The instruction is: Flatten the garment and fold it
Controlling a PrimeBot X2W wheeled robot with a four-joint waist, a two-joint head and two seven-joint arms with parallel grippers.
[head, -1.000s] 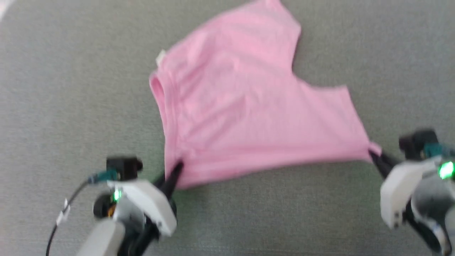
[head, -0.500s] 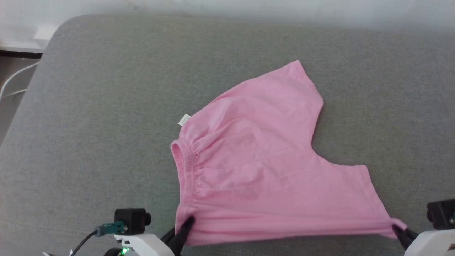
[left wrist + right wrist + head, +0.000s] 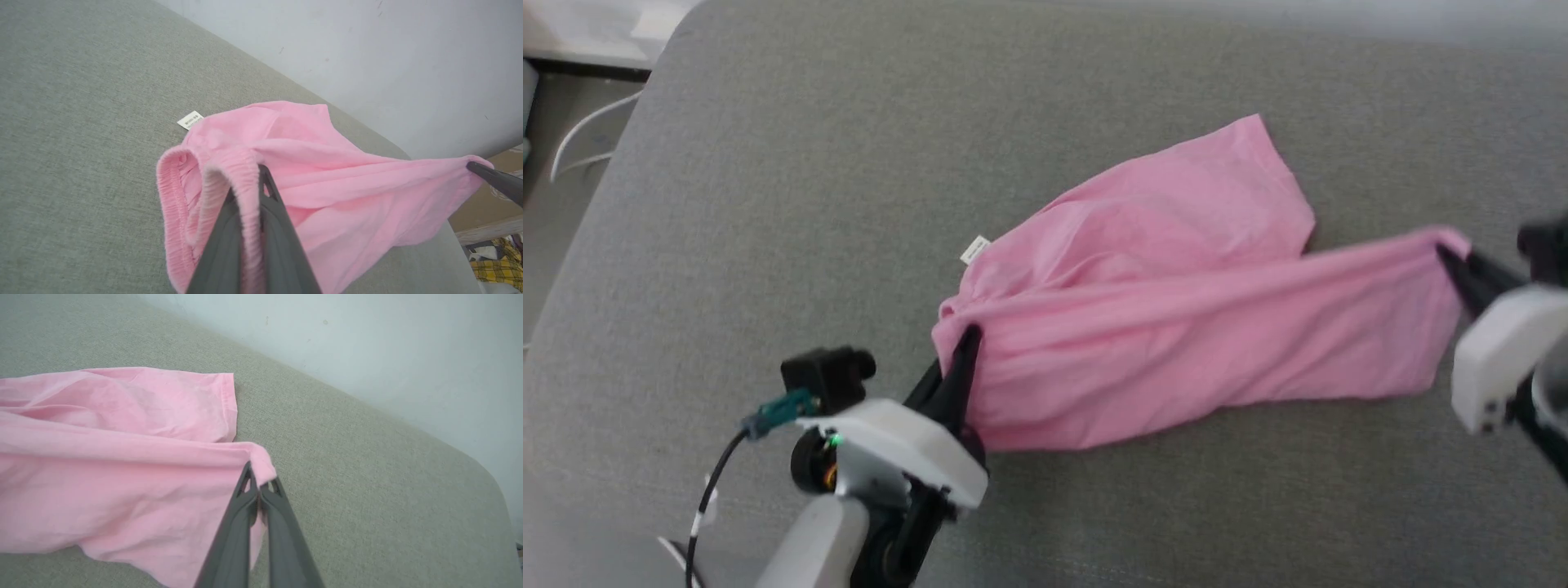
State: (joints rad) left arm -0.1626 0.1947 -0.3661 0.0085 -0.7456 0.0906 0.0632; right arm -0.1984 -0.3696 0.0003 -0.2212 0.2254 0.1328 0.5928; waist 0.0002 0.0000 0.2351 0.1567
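Garment [image 3: 1176, 343]: mid-cushion [image 3: 809, 163], far leg lying flat, near edge lifted and stretched taut between 2 grippers. White label [image 3: 974, 249] sticks out by the waistband. Bare grey cushion on all sides; wall [image 3: 367, 49] beyond the far edge. Left gripper [image 3: 969, 333]: fingers pressed together on the gathered waistband. Right gripper [image 3: 1445, 255]: pinching the leg-hem corner.

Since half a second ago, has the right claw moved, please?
Yes. The right claw, shut on a hem corner of the pink shorts, has moved away from the robot, toward the far edge of the grey cushion.
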